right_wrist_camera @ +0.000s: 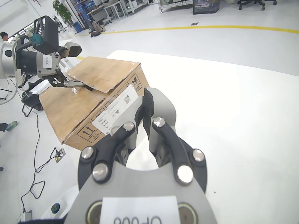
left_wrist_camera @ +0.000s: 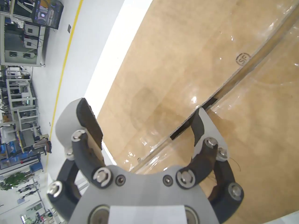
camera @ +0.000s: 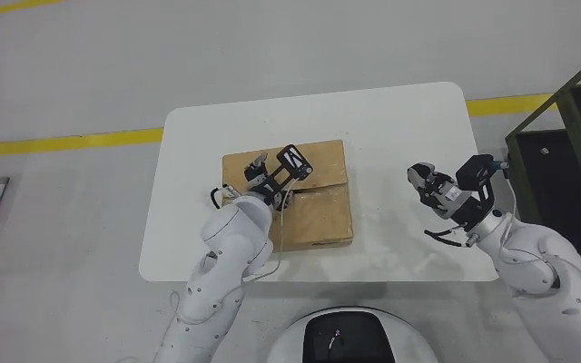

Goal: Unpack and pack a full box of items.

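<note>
A taped cardboard box (camera: 313,218) lies at the middle of the white table (camera: 399,118). My left gripper (camera: 270,174) hangs over the box's far left flap, open. In the left wrist view one fingertip (left_wrist_camera: 198,122) sits in the centre seam and the other finger (left_wrist_camera: 90,120) is beyond the flap's outer edge, so the left gripper (left_wrist_camera: 144,122) straddles the flap on the box (left_wrist_camera: 186,47). From the right wrist view that flap (right_wrist_camera: 102,75) is slightly raised at the left gripper (right_wrist_camera: 73,67). My right gripper (camera: 420,177) (right_wrist_camera: 143,115) is shut on nothing, over bare table to the right of the box (right_wrist_camera: 77,110).
A white label (right_wrist_camera: 116,110) is stuck on the box side that faces the right gripper. A dark metal frame (camera: 545,172) stands off the table's right edge. Bare table (right_wrist_camera: 222,94) spreads on the box's right, far and near sides. Cables lie on the floor (right_wrist_camera: 37,164).
</note>
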Motion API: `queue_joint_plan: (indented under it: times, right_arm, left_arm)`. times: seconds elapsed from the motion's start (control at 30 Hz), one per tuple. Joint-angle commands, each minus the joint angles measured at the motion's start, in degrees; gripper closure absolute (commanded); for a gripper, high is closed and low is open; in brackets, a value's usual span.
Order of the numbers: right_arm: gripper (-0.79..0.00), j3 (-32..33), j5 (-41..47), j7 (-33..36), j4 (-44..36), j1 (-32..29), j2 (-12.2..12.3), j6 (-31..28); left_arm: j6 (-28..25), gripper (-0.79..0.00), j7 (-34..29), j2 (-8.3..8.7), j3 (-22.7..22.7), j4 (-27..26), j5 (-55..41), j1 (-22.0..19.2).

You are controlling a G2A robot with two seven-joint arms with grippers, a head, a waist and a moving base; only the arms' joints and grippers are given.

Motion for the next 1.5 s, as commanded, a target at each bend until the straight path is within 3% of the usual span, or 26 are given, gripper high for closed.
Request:
queue_joint_plan:
  times: [0.0,0.03,0.07,0.1,0.77,1.2,1.27,1.3,1.47]
  right_arm:
    - [0.0,-0.05,-0.04,0.01,0.12,0.12,0.02,-0.02]
    - [0.0,-0.12,-0.13,0.04,0.12,0.14,0.02,-0.07]
    - [0.0,-0.16,-0.16,0.01,0.14,0.15,0.03,-0.09]
    - [0.0,-0.2,-0.18,-0.03,0.15,0.14,0.04,-0.08]
    - [0.0,0.44,-0.82,-0.99,-0.37,-1.27,0.29,0.03]
    - [0.0,4.3,2.1,-0.93,-1.33,-2.0,0.65,1.11]
    - [0.0,4.61,2.26,-0.86,-1.32,-2.14,0.7,1.16]
    - [0.0,4.68,2.34,-0.81,-1.25,-2.19,0.71,1.19]
    - [0.0,4.31,2.34,-0.7,-1.4,-2.18,0.71,1.4]
  left_arm:
    - [0.08,-0.345,0.46,-0.02,0.1,-0.28,0.69,0.18]
    - [0.22,-0.249,0.83,-0.03,0.14,-0.43,0.97,0.3]
    - [0.28,-0.022,1.2,-0.05,0.18,-0.55,1.14,0.44]
    - [0.35,0.0,1.44,-0.07,0.19,-0.71,1.32,0.54]
    - [-0.72,0.0,7.32,-0.63,2.53,-2.2,4.95,1.54]
    - [-3.9,0.0,4.81,-1.55,6.75,-9.5,2.0,2.87]
    - [-3.34,-0.382,4.29,-1.72,7.16,-9.87,1.75,3.11]
    - [-3.24,-0.785,4.01,-1.79,7.29,-9.74,1.93,3.03]
    - [-2.7,-0.785,4.04,-2.16,7.18,-8.18,3.6,0.89]
